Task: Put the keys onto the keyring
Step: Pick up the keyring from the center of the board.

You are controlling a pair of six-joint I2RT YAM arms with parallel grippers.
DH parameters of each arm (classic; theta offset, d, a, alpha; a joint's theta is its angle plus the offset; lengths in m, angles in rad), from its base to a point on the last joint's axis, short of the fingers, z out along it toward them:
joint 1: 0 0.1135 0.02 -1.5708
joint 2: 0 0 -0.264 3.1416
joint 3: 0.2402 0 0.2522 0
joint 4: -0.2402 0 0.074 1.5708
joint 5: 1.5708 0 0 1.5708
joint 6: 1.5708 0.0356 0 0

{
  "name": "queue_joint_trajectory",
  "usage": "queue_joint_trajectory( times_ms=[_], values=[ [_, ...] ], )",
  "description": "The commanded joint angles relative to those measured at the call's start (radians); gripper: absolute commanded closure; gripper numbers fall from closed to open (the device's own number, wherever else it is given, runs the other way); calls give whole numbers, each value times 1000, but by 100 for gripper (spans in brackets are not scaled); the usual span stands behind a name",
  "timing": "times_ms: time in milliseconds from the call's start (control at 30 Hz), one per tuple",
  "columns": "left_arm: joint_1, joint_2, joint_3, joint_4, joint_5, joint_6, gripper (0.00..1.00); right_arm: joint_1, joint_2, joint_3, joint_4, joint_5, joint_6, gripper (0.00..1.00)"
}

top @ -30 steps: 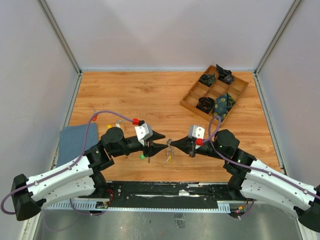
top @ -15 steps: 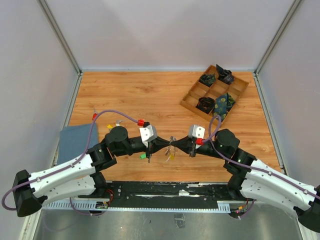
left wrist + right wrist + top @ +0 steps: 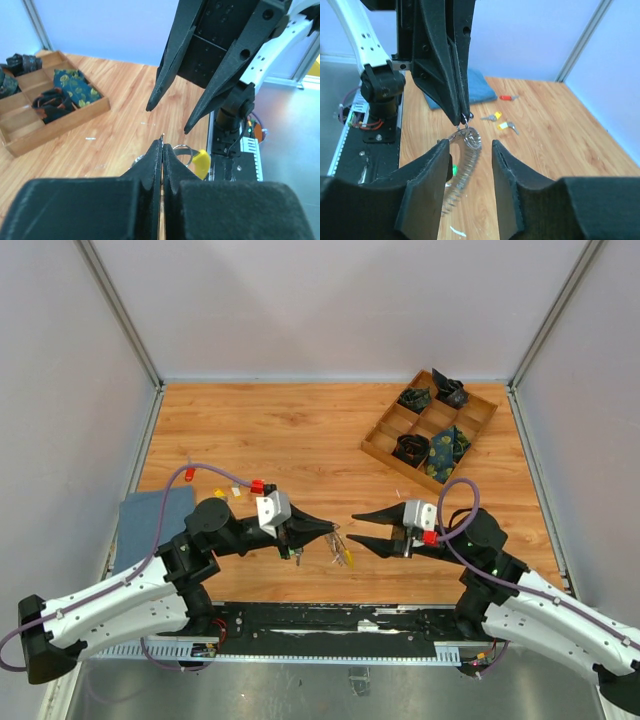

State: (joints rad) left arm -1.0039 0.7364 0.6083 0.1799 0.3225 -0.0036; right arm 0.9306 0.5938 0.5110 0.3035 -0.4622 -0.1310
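Note:
My left gripper (image 3: 327, 528) is shut on the keyring (image 3: 340, 544), a thin silver loop with a yellow piece, which hangs from its tips above the table's near middle. In the left wrist view the ring (image 3: 183, 150) peeks out beside the closed fingertips (image 3: 156, 150). My right gripper (image 3: 352, 528) is open and empty, facing the ring a short way to its right. In the right wrist view the ring (image 3: 466, 150) dangles, blurred, between the open pads (image 3: 427, 170). Loose keys lie on the far left: a red one (image 3: 190, 475) and yellow ones (image 3: 220, 493), also seen in the right wrist view (image 3: 504, 125).
A folded blue cloth (image 3: 150, 520) lies at the left edge. A wooden compartment tray (image 3: 395, 462) with dark rolled fabric bundles stands at the back right. A small green-headed piece (image 3: 297, 559) sits under the left gripper. The black rail runs along the near edge.
The right gripper has opened, let go of the ring and drawn back to the right. The left gripper has pulled back left, now holding the ring, which swings.

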Motion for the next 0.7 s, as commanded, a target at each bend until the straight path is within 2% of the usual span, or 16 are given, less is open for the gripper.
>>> queue_joint_trajectory(
  times_ms=[0,233,667],
  values=[
    [-4,-46,-20,100,71,-44,99,-10,-16,-34,155,-76,79,60],
    [-4,-65,-25,118,102,-65,99,-10,22,-32,297,-127,193,67],
    [-4,-65,-14,123,127,-67,100,-10,79,-19,282,-169,197,75]
  ],
)
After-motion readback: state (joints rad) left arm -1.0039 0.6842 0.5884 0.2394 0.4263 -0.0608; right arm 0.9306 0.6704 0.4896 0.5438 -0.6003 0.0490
